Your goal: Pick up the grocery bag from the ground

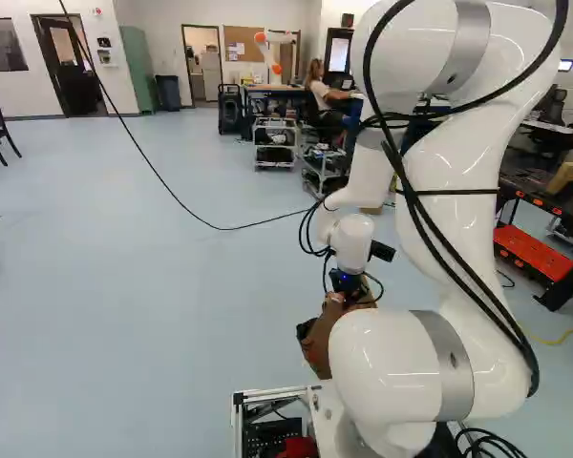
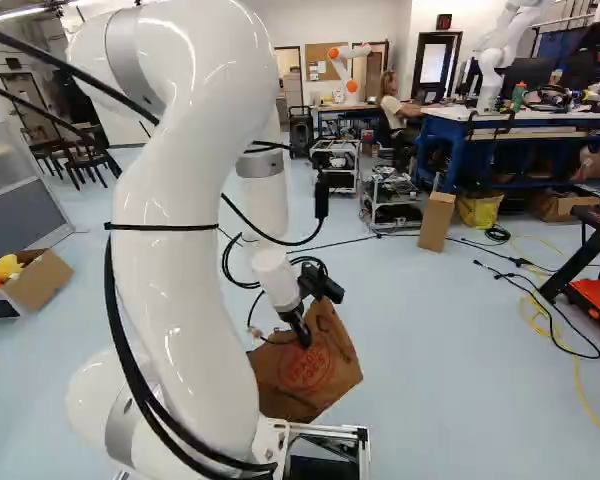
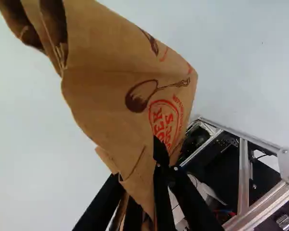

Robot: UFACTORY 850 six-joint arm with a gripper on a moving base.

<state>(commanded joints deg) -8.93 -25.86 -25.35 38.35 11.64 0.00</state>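
Smooth floor (image 1: 153, 324), creased paper bag (image 3: 111, 91)

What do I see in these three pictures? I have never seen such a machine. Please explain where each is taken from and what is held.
The machine is one white robot arm on a moving base. Two pictures come from cameras on this base, behind the arm, at its left and right. The third comes from the arm's wrist and looks along the gripper, its black hand with two fingers. The fingers hold a brown paper bag between them; it seems to hang above the floor. At the left of the right base view, an open cardboard box stands on the floor with something yellow inside.
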